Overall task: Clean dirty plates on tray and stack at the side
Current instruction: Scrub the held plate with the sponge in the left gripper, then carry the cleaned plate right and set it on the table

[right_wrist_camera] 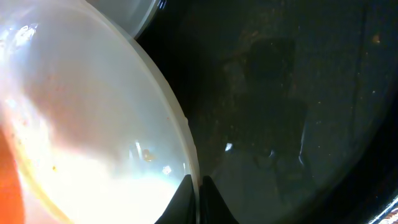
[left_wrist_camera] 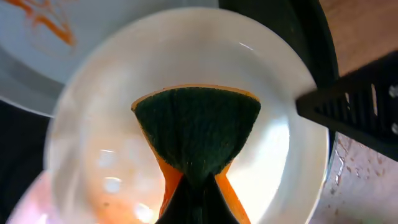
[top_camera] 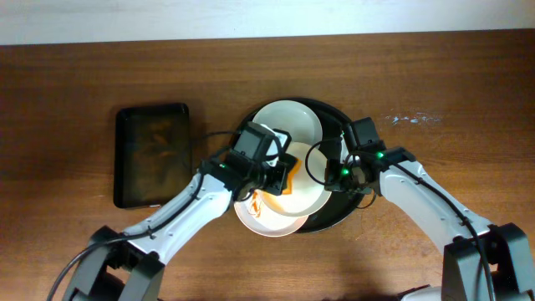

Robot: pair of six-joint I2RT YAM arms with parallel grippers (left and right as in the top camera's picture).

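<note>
The black round tray (top_camera: pixel 338 209) holds three white plates. My left gripper (top_camera: pixel 272 165) is shut on an orange sponge with a green scouring face (left_wrist_camera: pixel 198 127) and presses it on the middle plate (left_wrist_camera: pixel 124 93). My right gripper (top_camera: pixel 328 174) is shut on that plate's right rim (right_wrist_camera: pixel 194 168); the plate (right_wrist_camera: pixel 81 124) looks tilted over the tray floor (right_wrist_camera: pixel 280 93). A plate (top_camera: pixel 288 121) with orange smears lies at the back. Another plate with orange smears (top_camera: pixel 251 219) lies at the tray's front left and shows in the left wrist view (left_wrist_camera: pixel 37 25).
A smaller rectangular dark tray (top_camera: pixel 152 155) lies on the wooden table left of the round tray. The right gripper's black body (left_wrist_camera: pixel 360 109) shows at the right of the left wrist view. White scuff marks (top_camera: pixel 414 119) mark the table at the right.
</note>
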